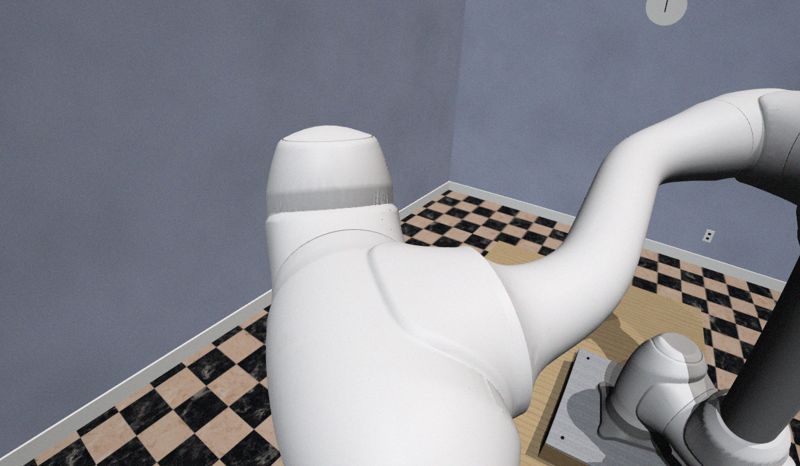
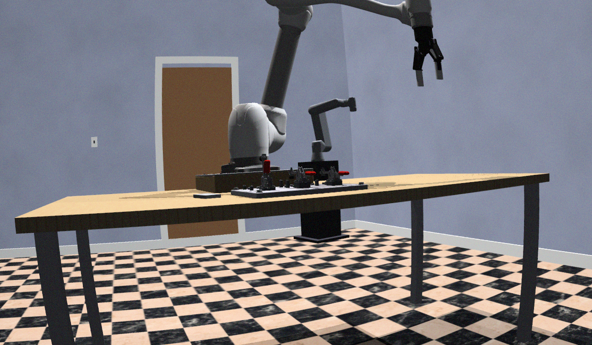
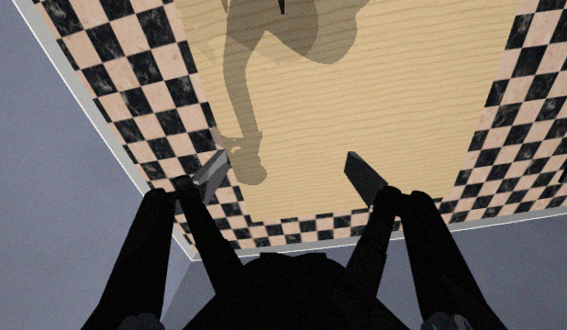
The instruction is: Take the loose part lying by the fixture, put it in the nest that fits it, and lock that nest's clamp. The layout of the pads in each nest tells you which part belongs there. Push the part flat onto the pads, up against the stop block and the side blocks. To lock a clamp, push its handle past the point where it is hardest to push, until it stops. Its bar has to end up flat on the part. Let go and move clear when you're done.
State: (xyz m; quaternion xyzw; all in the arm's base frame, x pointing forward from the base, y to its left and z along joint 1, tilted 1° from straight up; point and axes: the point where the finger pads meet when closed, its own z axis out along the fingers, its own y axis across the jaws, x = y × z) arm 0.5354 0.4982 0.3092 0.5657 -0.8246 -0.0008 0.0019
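Apparently flat, loose part [image 2: 206, 195], direction unclear.

Three red-handled clamps [image 2: 267, 167], two arms [image 1: 391, 347] [image 2: 280, 68], one table [image 1: 669, 307] [image 2: 161, 217] [image 3: 403, 115] and one door [image 2: 197, 128] show.

Workshop-like robot cell, set in a plain room. Noted: one wooden-topped table [image 1: 672, 310] [image 2: 401, 184] [image 3: 380, 115], on which a large arm [image 2: 280, 68] and a clamp fixture [image 2: 298, 189] are mounted; one smaller arm [image 2: 321, 124], carried on a black pedestal [image 2: 320, 223]; one brown door [image 2: 197, 137]; checkered floor [image 1: 188, 417] [image 2: 246, 283] [image 3: 146, 69]; blue-grey walls [image 1: 130, 144] [image 2: 482, 107] [image 3: 36, 160].
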